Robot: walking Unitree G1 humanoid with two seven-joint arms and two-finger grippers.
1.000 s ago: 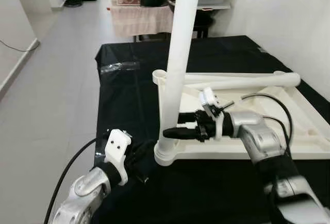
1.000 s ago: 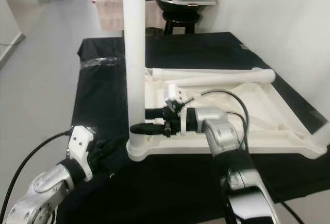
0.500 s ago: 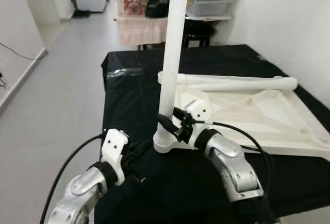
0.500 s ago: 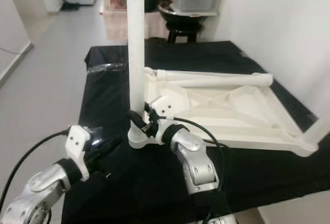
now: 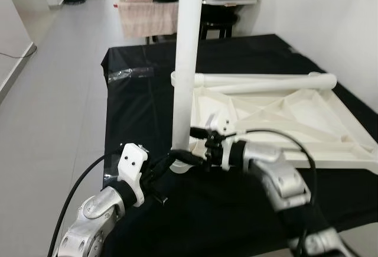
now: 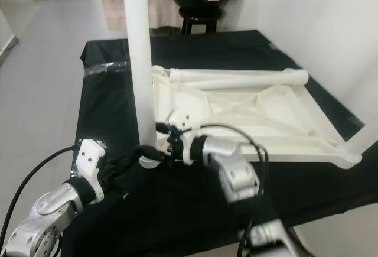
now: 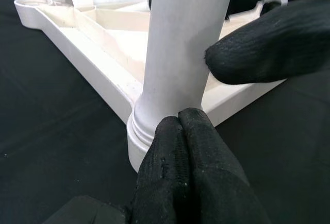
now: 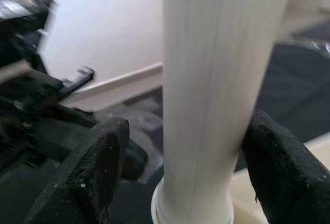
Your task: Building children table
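Note:
The white table top (image 5: 331,127) lies upside down on the black-covered table (image 5: 136,109). One white leg (image 5: 186,62) stands upright in its near left corner socket. A second leg (image 5: 266,83) lies along the far edge. My right gripper (image 5: 180,155) is open low on the upright leg, with one finger (image 8: 98,167) on each side and a gap on one side. My left gripper (image 5: 167,162) is shut, and its paired fingertips (image 7: 180,131) are just short of the leg's foot (image 7: 154,126).
Another white post (image 6: 361,140) rises at the top's near right corner. A strip of tape (image 5: 127,72) crosses the cloth at the far left. Behind the table stand a cloth-draped shelf (image 5: 147,18) and a dark stool (image 5: 218,23). A white wall runs on the right and grey floor on the left.
The camera has shifted. My right gripper has slid down the upright leg to its foot while its arm swung round. My left gripper has stayed just short of the leg's base.

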